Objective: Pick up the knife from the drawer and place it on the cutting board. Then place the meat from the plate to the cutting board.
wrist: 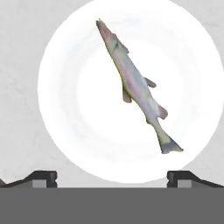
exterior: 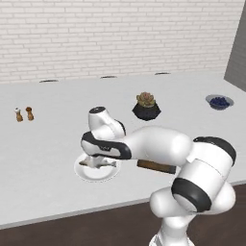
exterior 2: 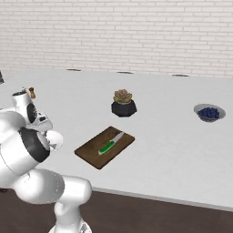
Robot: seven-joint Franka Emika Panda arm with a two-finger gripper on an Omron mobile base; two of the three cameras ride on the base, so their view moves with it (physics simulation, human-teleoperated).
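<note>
Risk ahead: slender grey-silver fish (wrist: 135,85) lying diagonally, head toward eleven o'clock, tail toward five; pinching off-centre or along its length could let it slip or skid across the round white plate (wrist: 65,109). Gripper (wrist: 112,177) hovering above, fingers spread wide, empty. Green-handled knife (exterior 2: 110,144) already on dark brown wooden cutting board (exterior 2: 91,154). Small bowl (exterior 2: 209,113) holding dark blue berries, well apart.
</note>
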